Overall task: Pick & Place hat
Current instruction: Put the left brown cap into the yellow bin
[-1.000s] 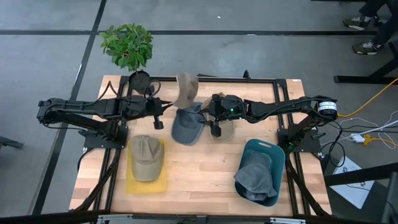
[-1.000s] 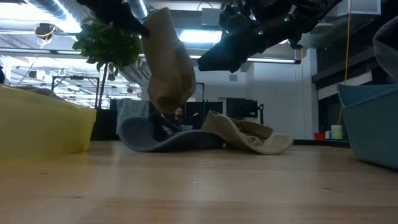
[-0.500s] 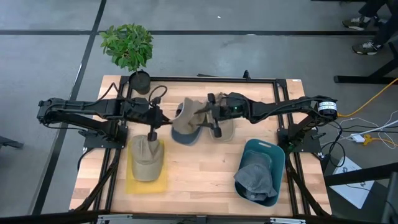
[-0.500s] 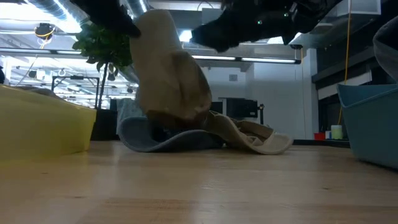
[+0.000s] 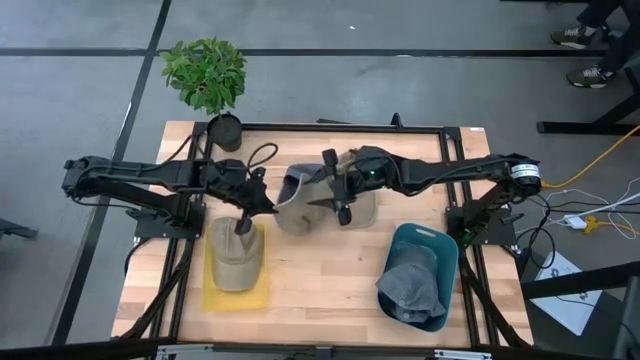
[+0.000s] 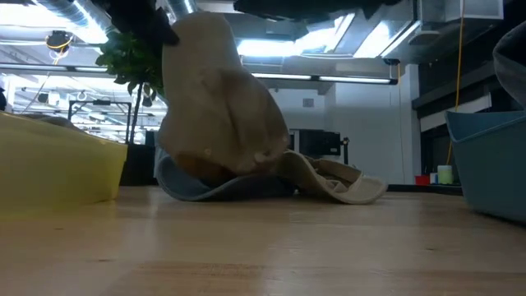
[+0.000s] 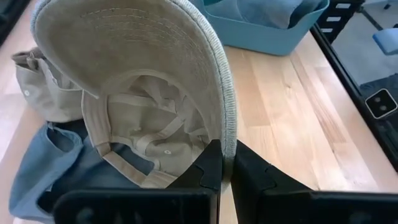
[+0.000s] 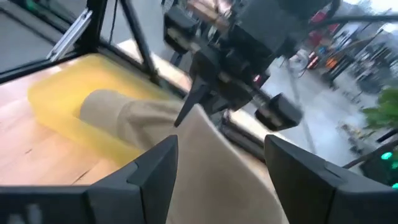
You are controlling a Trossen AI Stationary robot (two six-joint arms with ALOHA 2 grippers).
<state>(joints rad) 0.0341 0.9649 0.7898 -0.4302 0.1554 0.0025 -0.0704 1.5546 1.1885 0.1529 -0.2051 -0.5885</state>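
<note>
At centre frame, the left gripper (image 7: 226, 163) pinches the brim of a tan fabric cap (image 7: 149, 93). The right gripper (image 5: 336, 190), fingers spread, hovers just beside it above the wooden table (image 5: 320, 280).

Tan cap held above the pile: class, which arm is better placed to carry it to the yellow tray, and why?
Left. The left gripper is shut on the tan cap by its brim, and the yellow tray lies on its side. The right gripper is open over the pile, holding nothing.
</note>
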